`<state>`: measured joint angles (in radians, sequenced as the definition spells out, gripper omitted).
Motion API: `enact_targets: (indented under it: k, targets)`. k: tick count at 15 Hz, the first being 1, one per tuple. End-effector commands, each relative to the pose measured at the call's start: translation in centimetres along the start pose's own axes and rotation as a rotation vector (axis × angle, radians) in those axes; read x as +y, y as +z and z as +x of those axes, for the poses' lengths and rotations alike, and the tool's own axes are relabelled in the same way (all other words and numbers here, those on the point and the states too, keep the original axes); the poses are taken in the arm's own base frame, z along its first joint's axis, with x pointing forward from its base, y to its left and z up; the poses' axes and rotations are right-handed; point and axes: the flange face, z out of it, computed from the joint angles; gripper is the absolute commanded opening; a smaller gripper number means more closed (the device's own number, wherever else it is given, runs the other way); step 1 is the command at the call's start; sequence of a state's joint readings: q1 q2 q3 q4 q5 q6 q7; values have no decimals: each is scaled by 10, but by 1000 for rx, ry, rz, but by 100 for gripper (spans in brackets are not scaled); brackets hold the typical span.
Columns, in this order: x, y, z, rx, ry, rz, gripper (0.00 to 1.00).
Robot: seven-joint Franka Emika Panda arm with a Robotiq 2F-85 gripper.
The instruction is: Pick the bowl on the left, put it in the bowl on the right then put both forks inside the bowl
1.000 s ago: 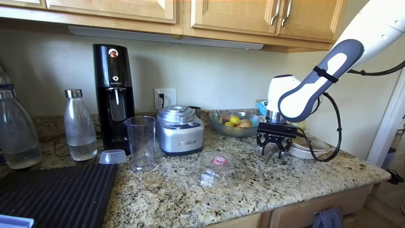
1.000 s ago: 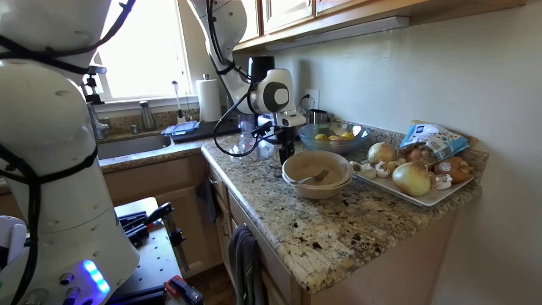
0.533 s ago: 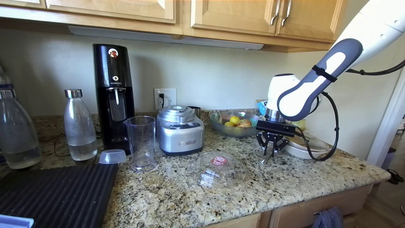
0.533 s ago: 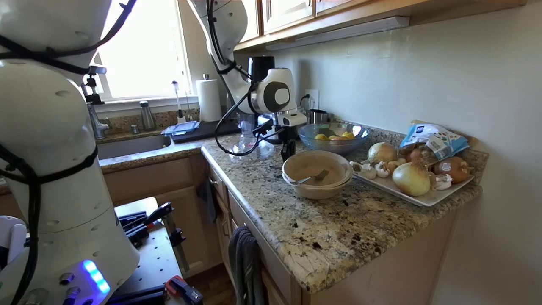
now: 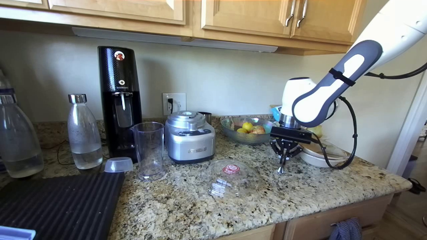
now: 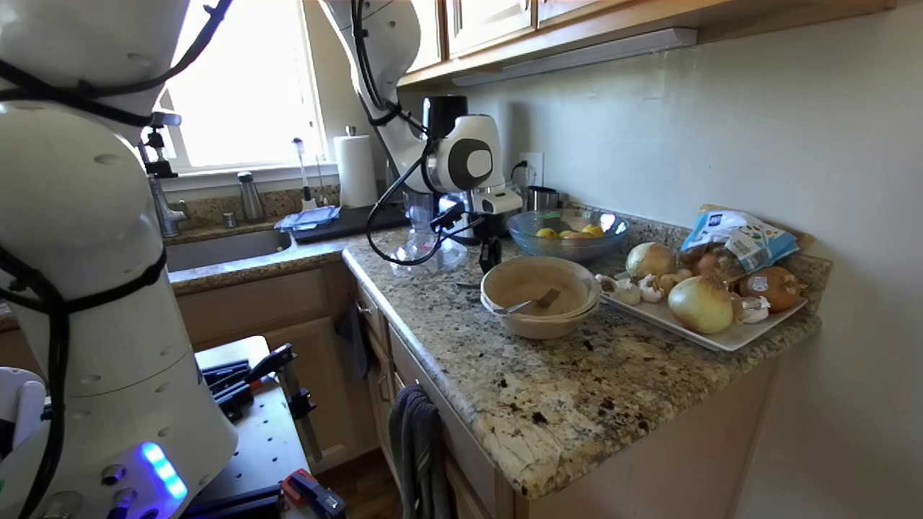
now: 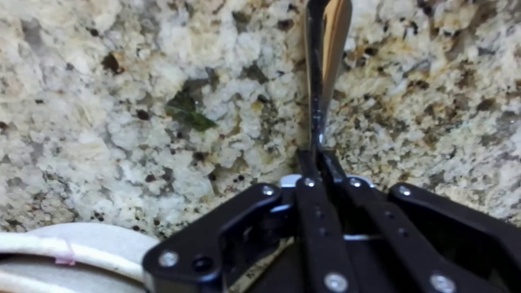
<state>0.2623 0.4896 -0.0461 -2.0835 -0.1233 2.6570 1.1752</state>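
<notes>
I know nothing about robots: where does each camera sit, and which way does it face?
An exterior view: in front of the counter, facing the wall; the arm enters at right, ending in the gripper.
An exterior view: near the counter's end, looking along it toward the window; the base fills the left.
Wrist view: on the arm, looking down at the counter; of the robot, only the gripper shows, shut on a fork.
Both exterior views share the arm, gripper and fruit bowl.

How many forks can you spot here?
2: one fork inside the top stacked bowl, another fork, tines hidden, pinched in the gripper. More may be out of sight.
</notes>
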Motion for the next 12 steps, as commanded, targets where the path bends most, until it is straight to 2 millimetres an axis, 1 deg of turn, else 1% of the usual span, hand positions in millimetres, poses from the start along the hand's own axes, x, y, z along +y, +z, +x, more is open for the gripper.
enact_targets:
  k: [1, 5, 8, 12]
  targets:
    - [8, -26, -11, 19, -69, 46, 7]
    - [13, -61, -20, 40, -190, 55, 8]
    - [19, -91, -24, 72, -272, 64, 7]
    - [28, -124, -24, 127, -320, 69, 7]
